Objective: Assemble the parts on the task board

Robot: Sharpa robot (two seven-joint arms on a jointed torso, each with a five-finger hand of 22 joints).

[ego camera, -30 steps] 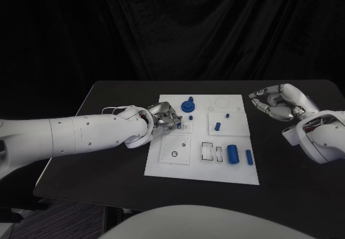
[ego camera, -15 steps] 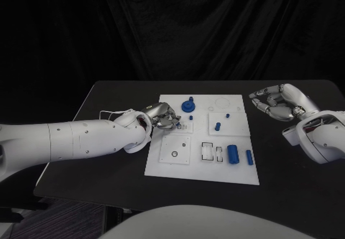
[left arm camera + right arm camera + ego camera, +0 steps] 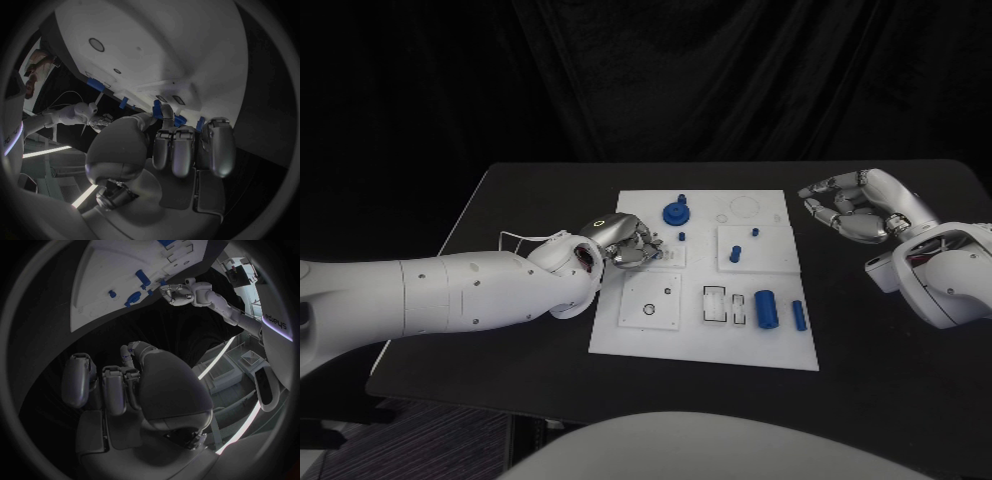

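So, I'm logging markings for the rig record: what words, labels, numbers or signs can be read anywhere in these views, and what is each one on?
Lettering on the white arm, right wrist view: "sharpa", upside down.
Task board: engraved outlines and holes, no readable text or numbers.
Blue parts: no markings visible.
Left hand and right hand: no readable labels.

We see a black table (image 3: 531,215) set against a dark curtain (image 3: 733,80). Lying flat on the middle of its top is the white task board (image 3: 776,350), a long plate running from the table's far part toward its near edge. We can make out nothing else resting directly on the black surface, which shows bare on both sides of the board.
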